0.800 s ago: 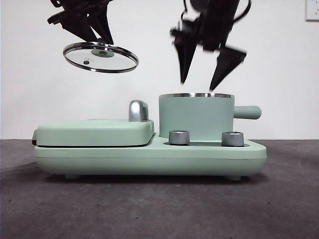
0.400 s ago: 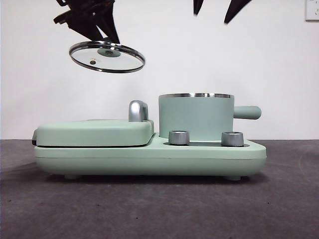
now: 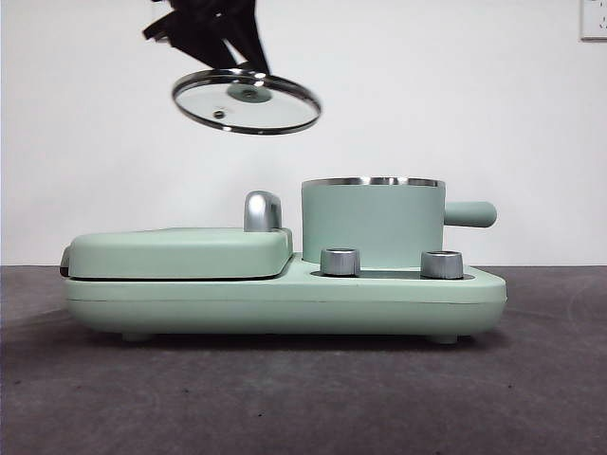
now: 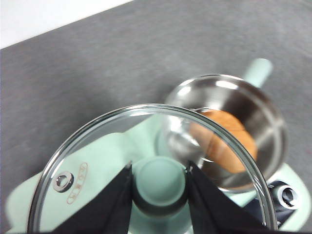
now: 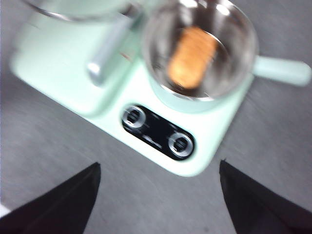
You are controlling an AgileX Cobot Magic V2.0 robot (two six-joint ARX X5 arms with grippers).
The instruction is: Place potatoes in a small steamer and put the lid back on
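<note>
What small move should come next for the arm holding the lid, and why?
Probably carry the lid sideways until it is over the small steamer, then lower it. The left gripper holds its knob, the potato already lies inside, and the lid hangs off to one side.

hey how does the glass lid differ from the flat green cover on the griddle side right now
The lid is clear glass with a steel rim; the griddle cover is opaque mint green. The lid hangs tilted in the air, clamped at its knob by the left gripper; the griddle cover lies flat and shut on the appliance. The lid is round; the griddle cover looks wide and slab-like. Both have a top handle.
</note>
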